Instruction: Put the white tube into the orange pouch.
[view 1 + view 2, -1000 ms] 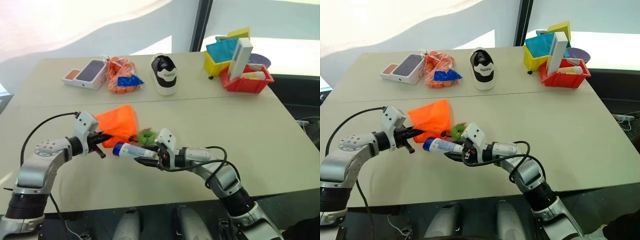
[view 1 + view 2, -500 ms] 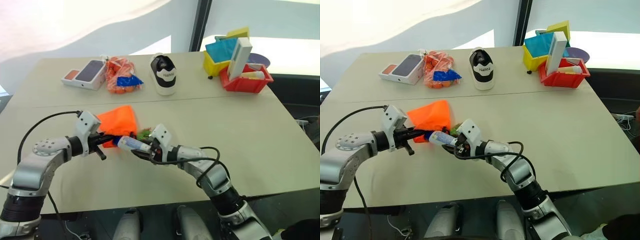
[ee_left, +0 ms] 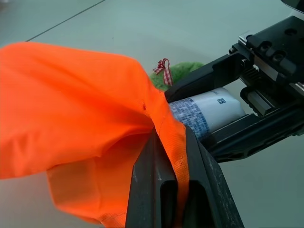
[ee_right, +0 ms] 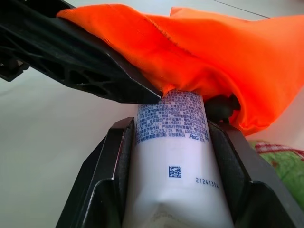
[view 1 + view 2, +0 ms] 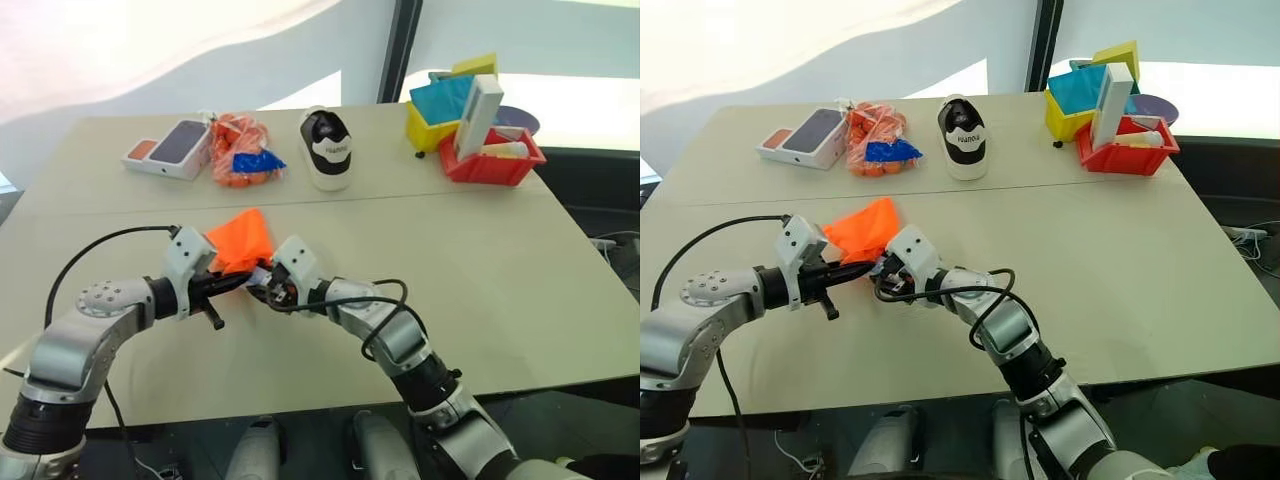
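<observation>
The orange pouch [image 5: 241, 238] is lifted at its near edge over the table's middle. My left gripper [image 5: 238, 281] is shut on the pouch's rim, with orange fabric pinched between its fingers [image 3: 156, 175]. My right gripper [image 5: 264, 291] comes in from the right and is shut on the white tube [image 4: 170, 156]. The tube's blue-printed front end [image 3: 202, 113] sits under the pouch's rim, at its mouth; the cap is hidden by the fabric. A green fuzzy thing lies just behind the tube.
Along the table's far side stand two phone boxes [image 5: 168, 148], a net bag of orange items [image 5: 242, 152], a black-and-white shoe [image 5: 328, 148], a yellow bin [image 5: 438, 118] and a red bin [image 5: 496, 160] holding a white box.
My right gripper has carried the white tube left and forward, and its blue cap has gone under the pouch's rim. My left gripper has shifted slightly right with the pouch.
</observation>
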{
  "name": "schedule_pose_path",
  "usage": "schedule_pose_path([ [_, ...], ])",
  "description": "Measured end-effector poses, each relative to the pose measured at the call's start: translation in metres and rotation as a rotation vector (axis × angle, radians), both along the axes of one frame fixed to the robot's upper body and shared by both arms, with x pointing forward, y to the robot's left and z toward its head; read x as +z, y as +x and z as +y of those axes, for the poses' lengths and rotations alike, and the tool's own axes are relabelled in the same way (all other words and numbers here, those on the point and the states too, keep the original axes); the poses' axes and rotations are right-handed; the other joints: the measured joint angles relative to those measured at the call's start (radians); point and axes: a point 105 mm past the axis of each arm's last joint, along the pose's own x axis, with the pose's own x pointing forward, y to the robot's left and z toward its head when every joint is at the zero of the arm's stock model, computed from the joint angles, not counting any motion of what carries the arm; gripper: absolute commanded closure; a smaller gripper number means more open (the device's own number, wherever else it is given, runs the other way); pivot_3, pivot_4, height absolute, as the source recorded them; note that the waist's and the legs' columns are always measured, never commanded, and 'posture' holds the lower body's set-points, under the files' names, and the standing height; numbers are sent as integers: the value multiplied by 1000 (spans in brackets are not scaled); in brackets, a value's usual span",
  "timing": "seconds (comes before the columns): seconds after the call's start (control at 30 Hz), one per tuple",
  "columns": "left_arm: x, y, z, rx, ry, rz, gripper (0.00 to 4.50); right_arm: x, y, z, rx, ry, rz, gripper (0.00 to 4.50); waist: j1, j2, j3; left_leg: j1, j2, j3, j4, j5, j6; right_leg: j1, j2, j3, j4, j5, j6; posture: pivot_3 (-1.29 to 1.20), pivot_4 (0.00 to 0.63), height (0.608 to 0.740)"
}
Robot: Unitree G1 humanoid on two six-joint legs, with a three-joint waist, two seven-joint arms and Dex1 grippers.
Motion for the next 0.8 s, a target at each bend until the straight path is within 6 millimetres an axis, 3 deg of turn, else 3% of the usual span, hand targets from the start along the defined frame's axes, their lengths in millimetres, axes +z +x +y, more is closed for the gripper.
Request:
schedule_pose_path([
  [0.23,-6,-5,7,17,16,18,4500,-1,2,0,-5,-3,14,2417,0,0,0,0,0,0,0,0,0,0,0,0,0,-1,-2,0,150,740],
  [0.43,-9,-3,15,28,17,30,4500,-2,-2,-34,-36,6,19,2417,3,0,0,-1,0,0,0,0,0,0,-1,0,-1,-1,-2,0,150,740],
  [0.53,-9,-3,15,25,15,25,4500,5,-6,-40,-34,27,16,2417,-3,0,0,-1,0,0,-1,0,0,-1,0,0,-1,-1,-2,0,150,740],
  [0.8,-5,-1,4,-17,-11,10,4500,8,-3,-35,-58,36,22,2417,-18,0,0,-1,0,0,-1,0,0,-1,0,0,-1,-1,-2,0,150,740],
])
